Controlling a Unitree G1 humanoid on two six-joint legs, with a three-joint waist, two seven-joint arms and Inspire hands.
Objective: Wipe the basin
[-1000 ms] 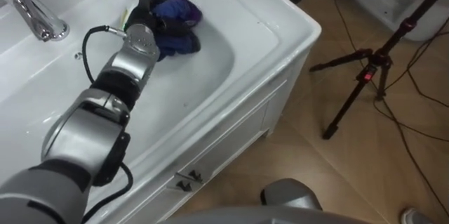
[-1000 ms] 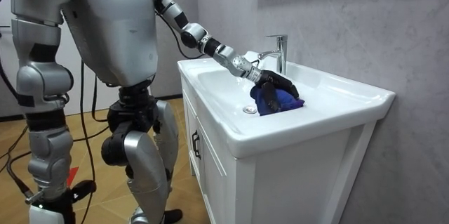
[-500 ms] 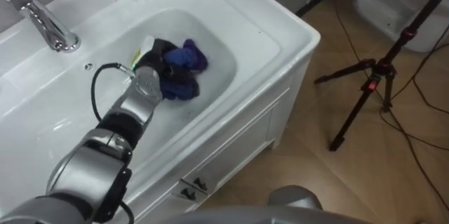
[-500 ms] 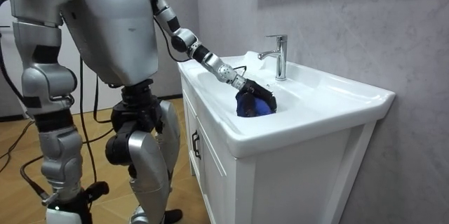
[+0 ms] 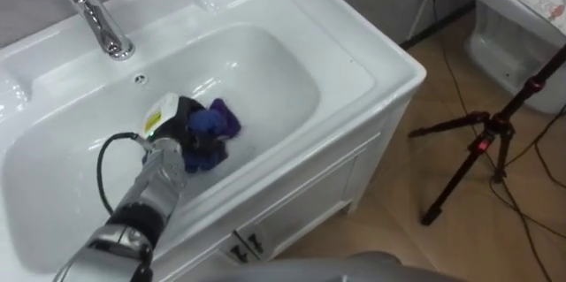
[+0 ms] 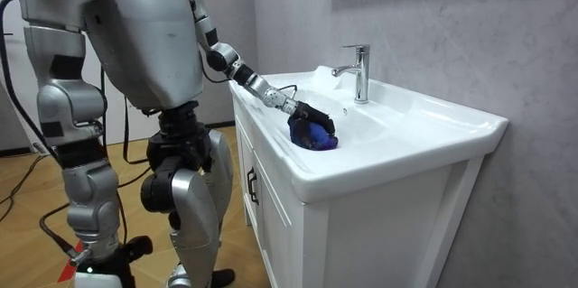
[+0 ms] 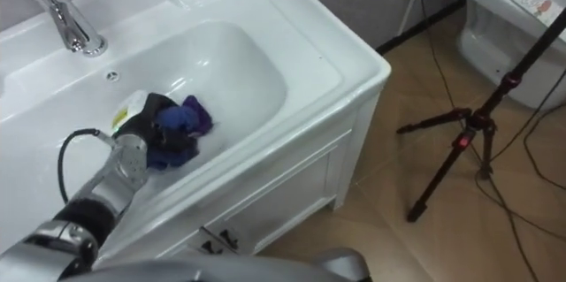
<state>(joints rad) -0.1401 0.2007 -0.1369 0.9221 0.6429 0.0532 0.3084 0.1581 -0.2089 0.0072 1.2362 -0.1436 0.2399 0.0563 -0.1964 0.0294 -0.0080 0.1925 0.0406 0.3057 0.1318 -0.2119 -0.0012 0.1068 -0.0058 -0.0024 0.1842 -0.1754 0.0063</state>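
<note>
A white basin (image 5: 265,61) is set in a white vanity, and I stand in front of it. My left hand (image 5: 181,121) rests low in the bowl near its front wall, fingers curled over a crumpled blue cloth (image 5: 215,121) that it presses onto the basin floor. In the room view the left arm reaches out over the vanity's front rim, with the left hand (image 6: 307,114) on top of the cloth (image 6: 318,138). My right arm hangs at my side on the room view's left, its hand (image 6: 99,265) low by the bottom edge.
A chrome faucet (image 5: 93,12) stands at the basin's back, with a small overflow hole (image 5: 140,77) below it. A black tripod (image 5: 486,141) with a red light stands on the wooden floor to the right. Cabinet door handles (image 5: 243,245) sit below the front rim.
My left hand has dragged the blue cloth across the bowl from the back right end toward the front near me. The head camera has shifted too.
</note>
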